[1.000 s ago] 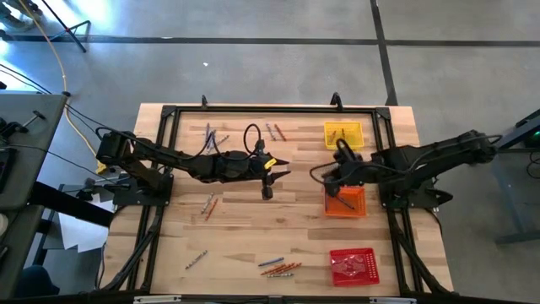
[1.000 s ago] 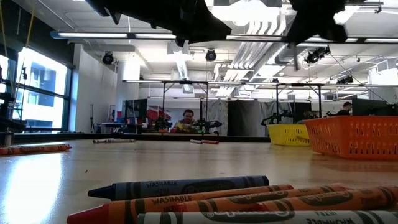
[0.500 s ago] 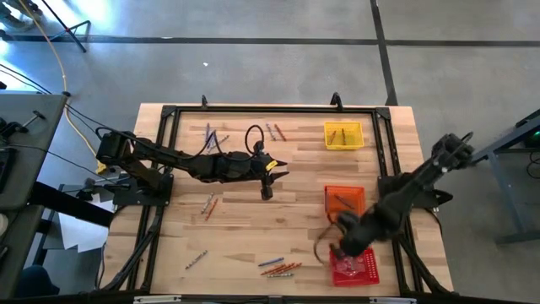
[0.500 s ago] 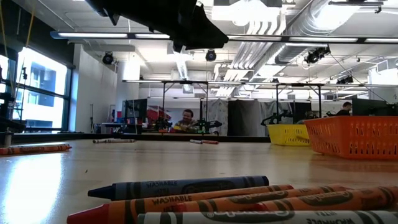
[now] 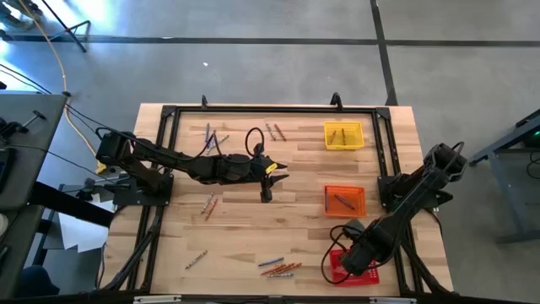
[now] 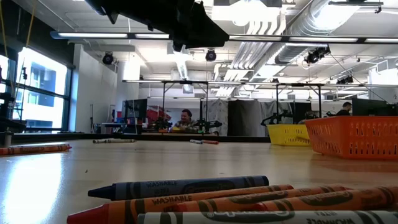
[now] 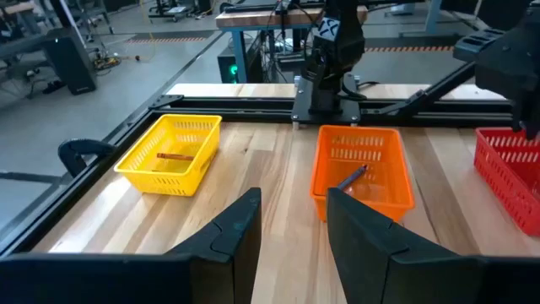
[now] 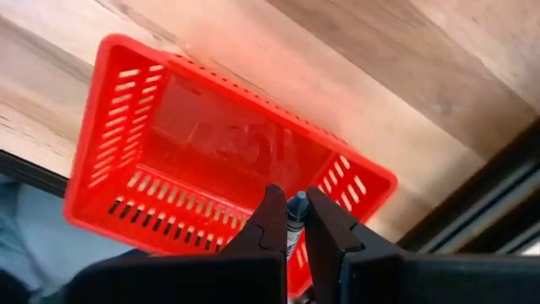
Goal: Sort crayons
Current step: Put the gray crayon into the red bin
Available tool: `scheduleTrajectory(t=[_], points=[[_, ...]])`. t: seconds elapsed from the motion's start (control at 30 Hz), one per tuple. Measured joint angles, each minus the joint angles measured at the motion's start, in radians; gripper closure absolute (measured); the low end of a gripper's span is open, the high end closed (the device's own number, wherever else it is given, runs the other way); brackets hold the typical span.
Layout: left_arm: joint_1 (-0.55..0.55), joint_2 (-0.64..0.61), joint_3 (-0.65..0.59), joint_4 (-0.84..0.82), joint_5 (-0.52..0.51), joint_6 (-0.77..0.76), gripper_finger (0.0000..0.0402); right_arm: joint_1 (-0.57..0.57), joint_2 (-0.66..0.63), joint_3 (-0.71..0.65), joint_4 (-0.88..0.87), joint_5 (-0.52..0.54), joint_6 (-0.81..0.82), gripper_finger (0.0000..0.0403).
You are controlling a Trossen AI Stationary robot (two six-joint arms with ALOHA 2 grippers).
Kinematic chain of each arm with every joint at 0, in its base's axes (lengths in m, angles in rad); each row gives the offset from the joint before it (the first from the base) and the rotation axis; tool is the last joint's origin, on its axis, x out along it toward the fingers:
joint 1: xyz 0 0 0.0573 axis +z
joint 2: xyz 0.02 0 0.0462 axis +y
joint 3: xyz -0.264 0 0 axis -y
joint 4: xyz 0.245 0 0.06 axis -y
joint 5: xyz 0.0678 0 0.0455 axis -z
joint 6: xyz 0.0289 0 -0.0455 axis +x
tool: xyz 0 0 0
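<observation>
Crayons lie scattered on the wooden table: two far groups (image 5: 211, 135) (image 5: 275, 131), a pair at the left (image 5: 208, 204), one near left (image 5: 196, 259), and a near bunch (image 5: 278, 268) that fills the low view's foreground (image 6: 180, 186). My right gripper (image 8: 291, 198) hangs over the red tray (image 8: 126, 110), shut on a grey-blue crayon (image 8: 294, 221). My left gripper (image 5: 283, 171) hovers over the table's middle, open and empty (image 7: 291, 203). My right gripper pinches the grey-blue crayon between its two fingers, with one end (image 8: 297, 201) showing at the fingertips. The fingers come from above, pointing down, and the crayon runs roughly along them. It is lifted clear, above the inside of the red tray.
The orange tray (image 5: 345, 201) holds one crayon (image 7: 351, 177). The yellow tray (image 5: 343, 134) at the far right holds two. The red tray (image 5: 369, 274) stands at the near right corner. A black frame (image 5: 169, 114) borders the table.
My right gripper has swung from over the orange tray toward the table's near edge and gone down. It has tipped to point straight down and now hangs over the red tray. The crayon in the orange tray stays put.
</observation>
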State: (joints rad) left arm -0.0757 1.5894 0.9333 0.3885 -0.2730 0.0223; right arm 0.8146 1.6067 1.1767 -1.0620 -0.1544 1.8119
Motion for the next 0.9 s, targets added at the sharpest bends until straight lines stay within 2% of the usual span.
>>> scheduleTrajectory(t=[0.37, 0.67, 0.9], points=[[0.004, 0.000, 0.000, -0.003, -0.001, 0.043, 0.0282, 0.000, 0.046, 0.000, 0.113, 0.046, -0.036, 0.0394], [0.004, 0.000, 0.000, -0.003, -0.001, 0.053, 0.0282, 0.000, 0.046, 0.000, 0.141, 0.047, -0.013, 0.0354], [0.004, 0.000, 0.000, -0.011, -0.001, 0.053, 0.0282, 0.000, 0.063, 0.000, 0.151, 0.065, -0.019, 0.0346]])
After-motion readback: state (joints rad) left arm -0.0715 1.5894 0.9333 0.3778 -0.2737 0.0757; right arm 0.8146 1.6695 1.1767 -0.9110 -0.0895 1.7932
